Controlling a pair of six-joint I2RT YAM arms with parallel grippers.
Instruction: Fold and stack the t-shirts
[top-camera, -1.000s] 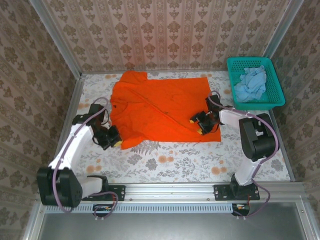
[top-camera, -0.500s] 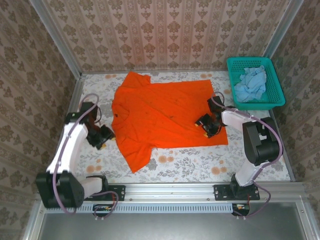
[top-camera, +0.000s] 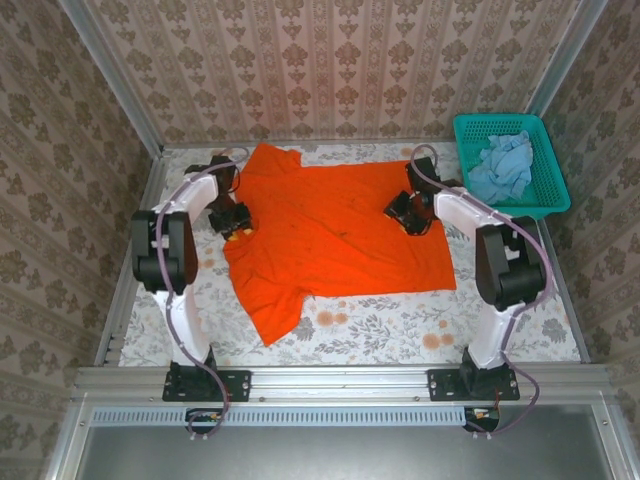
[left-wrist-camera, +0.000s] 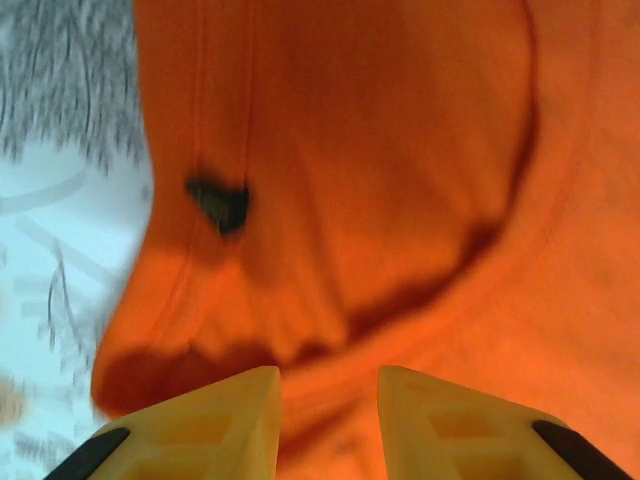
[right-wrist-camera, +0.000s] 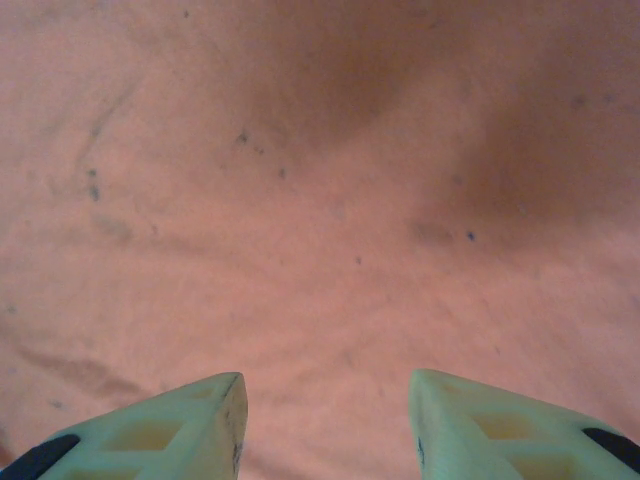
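A bright orange t-shirt (top-camera: 340, 235) lies spread flat on the floral table, neck to the left and hem to the right. My left gripper (top-camera: 237, 222) hovers at its neckline, jaws open a little. In the left wrist view the collar and dark neck label (left-wrist-camera: 220, 205) lie just ahead of the left gripper (left-wrist-camera: 328, 385), with cloth beneath the gap. My right gripper (top-camera: 405, 212) is over the shirt's far right part, open. The right wrist view has flat orange cloth (right-wrist-camera: 320, 200) under the right gripper (right-wrist-camera: 328, 390). A pale blue t-shirt (top-camera: 503, 170) sits crumpled in the basket.
The teal mesh basket (top-camera: 460, 130) stands at the far right corner against the wall. Patterned walls close in the table on three sides. Bare floral tabletop (top-camera: 400, 325) shows in front of the shirt and a narrow strip runs along the left edge (top-camera: 190, 270).
The left gripper let go of the shirt, whose near sleeve fell open, then swung from the near left to the neckline. The right gripper slid farther back over the shirt and narrowed slightly.
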